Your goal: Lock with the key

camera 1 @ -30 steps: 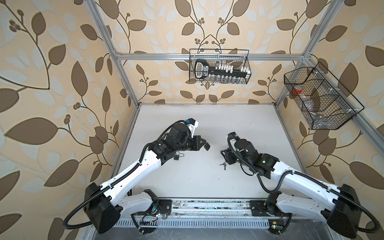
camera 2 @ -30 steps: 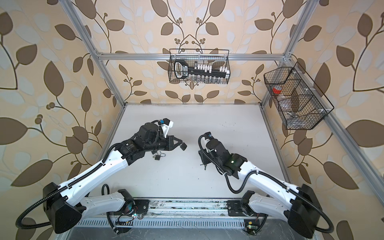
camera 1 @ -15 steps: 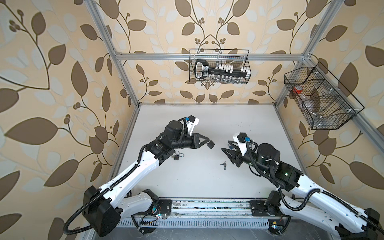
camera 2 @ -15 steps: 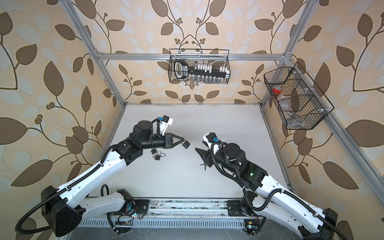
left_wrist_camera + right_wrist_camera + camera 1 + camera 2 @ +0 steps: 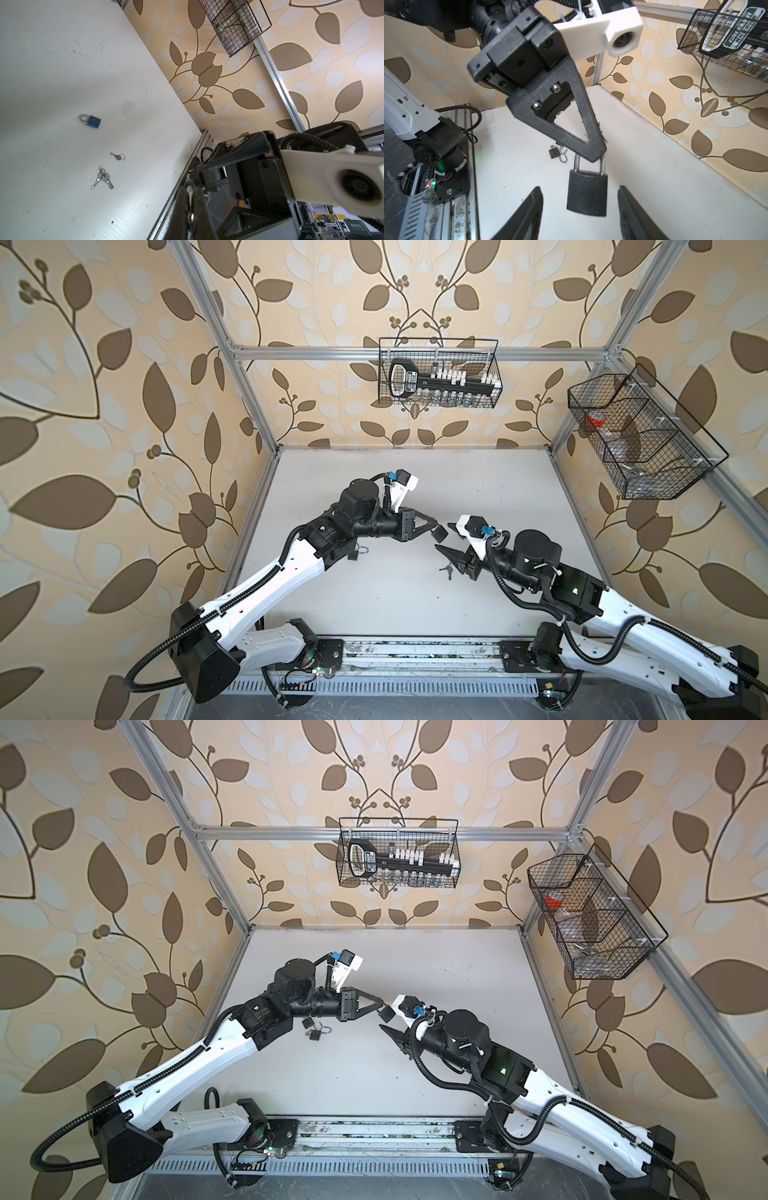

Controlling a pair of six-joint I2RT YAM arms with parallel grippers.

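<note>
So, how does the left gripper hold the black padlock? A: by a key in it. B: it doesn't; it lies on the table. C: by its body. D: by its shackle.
D: in the right wrist view the left gripper is shut on the shackle, with the black padlock body hanging below.

A robotics lab cell: aluminium frame point(image 5: 316, 353), leaf wallpaper point(image 5: 104, 406), white tabletop point(image 5: 415, 593), far wire basket point(image 5: 440, 339), right wire basket point(image 5: 648, 485), robot base rail point(image 5: 415, 649) along the near edge.
</note>
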